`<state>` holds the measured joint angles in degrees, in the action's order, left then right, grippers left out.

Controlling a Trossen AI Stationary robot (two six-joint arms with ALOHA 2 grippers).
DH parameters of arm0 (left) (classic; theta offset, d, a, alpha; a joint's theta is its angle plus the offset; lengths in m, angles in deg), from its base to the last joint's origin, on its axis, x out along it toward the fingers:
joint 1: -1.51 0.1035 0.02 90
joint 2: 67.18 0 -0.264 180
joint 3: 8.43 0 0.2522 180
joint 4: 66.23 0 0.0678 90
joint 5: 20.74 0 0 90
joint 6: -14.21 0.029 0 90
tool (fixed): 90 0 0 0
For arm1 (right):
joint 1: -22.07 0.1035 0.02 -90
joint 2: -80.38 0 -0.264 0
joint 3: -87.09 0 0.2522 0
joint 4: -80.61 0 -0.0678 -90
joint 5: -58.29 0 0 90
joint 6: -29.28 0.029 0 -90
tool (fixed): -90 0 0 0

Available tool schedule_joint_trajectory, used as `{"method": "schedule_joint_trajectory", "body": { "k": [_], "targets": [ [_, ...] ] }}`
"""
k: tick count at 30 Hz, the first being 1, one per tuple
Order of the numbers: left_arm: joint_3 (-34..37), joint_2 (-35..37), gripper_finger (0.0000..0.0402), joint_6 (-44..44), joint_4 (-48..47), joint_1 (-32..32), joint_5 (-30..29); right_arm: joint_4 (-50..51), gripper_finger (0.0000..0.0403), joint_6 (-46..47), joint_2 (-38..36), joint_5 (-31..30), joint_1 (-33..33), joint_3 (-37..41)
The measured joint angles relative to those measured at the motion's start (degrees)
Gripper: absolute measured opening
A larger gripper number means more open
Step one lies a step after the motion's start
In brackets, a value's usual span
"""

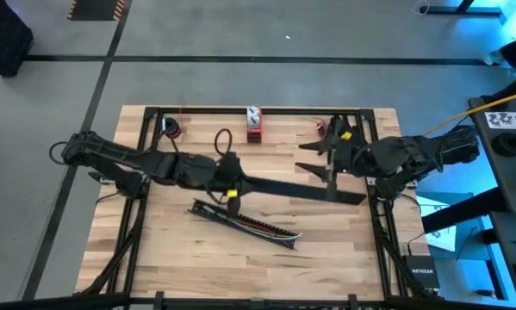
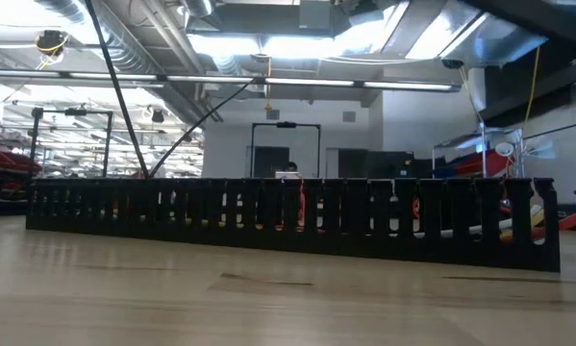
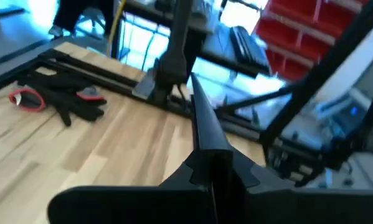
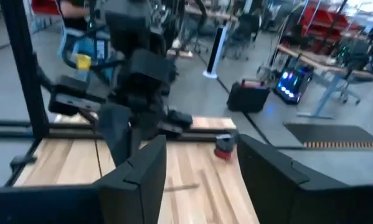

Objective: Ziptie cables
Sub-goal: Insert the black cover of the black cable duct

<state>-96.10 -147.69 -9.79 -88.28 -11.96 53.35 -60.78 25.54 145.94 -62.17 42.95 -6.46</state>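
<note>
Wooden table [image 1: 180, 258] front bare | cables [image 1: 256, 226] centre | left fingers [image 3: 205, 140] closed | right fingers [image 4: 142, 171] apart

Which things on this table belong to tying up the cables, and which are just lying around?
For the job:
- cables, lying along the slotted black bar
- long black strip, held by the shut left gripper, so seemingly in use
- right gripper, open near the strip's other end

Lying about:
- red and white item at the far edge
- black item with red parts
</note>
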Motion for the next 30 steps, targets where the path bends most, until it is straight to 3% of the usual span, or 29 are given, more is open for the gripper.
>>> {"method": "schedule_joint_trajectory", "body": {
  "k": [4, 9, 12, 21, 24, 30],
  "targets": [
    [0.0, 0.8, 0.0002, -2.1, 2.5, 2.2, 0.0, -3.8, 0.0188, -5.9, 0.8, -1.1, -0.4, 0.0],
    [0.0, 1.4, 0.0002, -2.8, 3.2, 4.2, 0.9, -5.5, 0.0191, -14.1, 1.3, -10.3, -1.4, 0.0],
    [0.0, 1.4, 0.0002, -3.3, 2.8, 5.1, 2.2, -4.6, 0.0207, -19.0, 2.9, -12.1, -1.5, -0.8],
    [0.0, 1.4, 0.0001, -6.9, 4.5, 9.4, 2.4, 16.9, 0.0274, -22.0, 16.6, -15.1, -0.3, -13.7],
    [0.0, 1.4, 0.0001, -8.4, 4.5, 11.0, 2.4, 22.0, 0.0279, -21.3, 21.6, -21.0, 0.0, -16.7],
    [0.0, 1.4, 0.0001, -8.9, 4.4, 12.2, 2.3, 22.9, 0.0279, -17.1, 26.9, -23.3, 0.4, -19.2]
  ]
}}
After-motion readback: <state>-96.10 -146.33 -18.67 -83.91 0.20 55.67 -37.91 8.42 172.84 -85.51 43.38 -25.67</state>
